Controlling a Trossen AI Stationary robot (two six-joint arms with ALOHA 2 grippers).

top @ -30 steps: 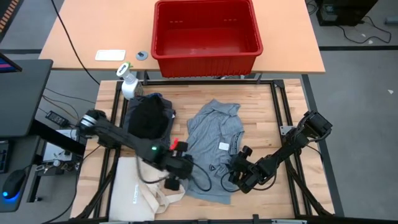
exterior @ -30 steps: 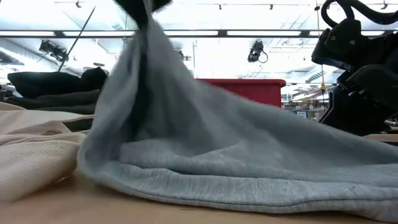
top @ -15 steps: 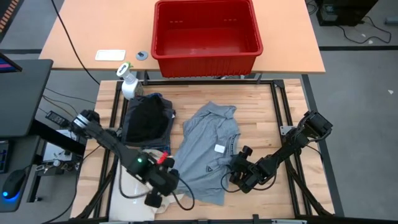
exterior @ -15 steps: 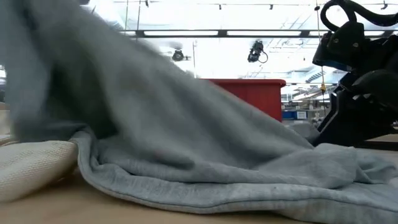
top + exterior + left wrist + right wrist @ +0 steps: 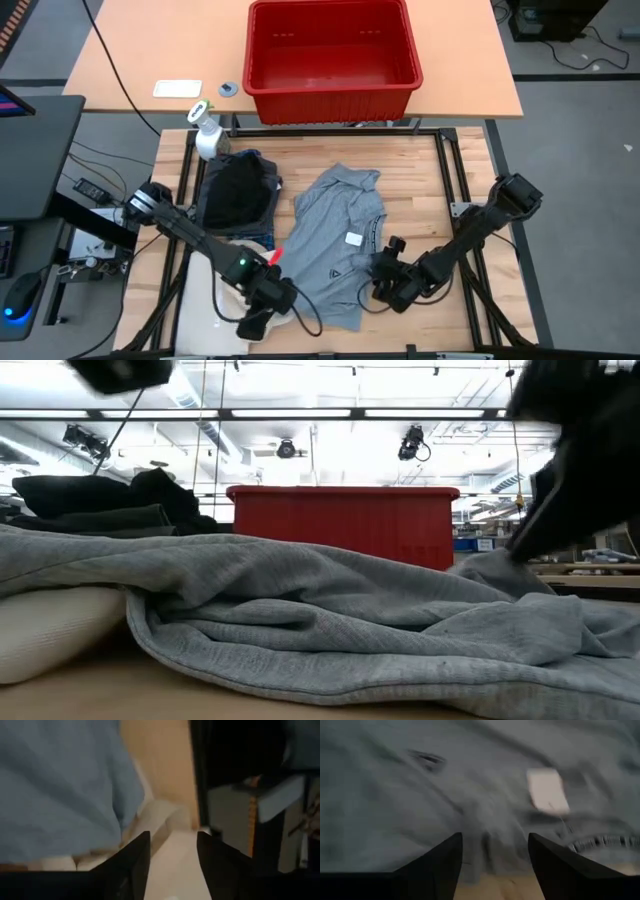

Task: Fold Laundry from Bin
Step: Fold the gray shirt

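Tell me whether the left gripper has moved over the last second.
Yes. In the high view the left gripper has swung away from the red bin, toward the table's near edge, off the grey shirt.

The left arm (image 5: 190,235) reaches in from the left side and bends down toward the near edge of the table. Its gripper (image 5: 256,322) is low at the front, and its two dark fingers (image 5: 134,862) stand apart with nothing between them. The right arm (image 5: 470,235) comes in from the right side and slopes down toward the middle. Its gripper (image 5: 388,283) sits low too, fingers (image 5: 440,865) spread apart and holding nothing.
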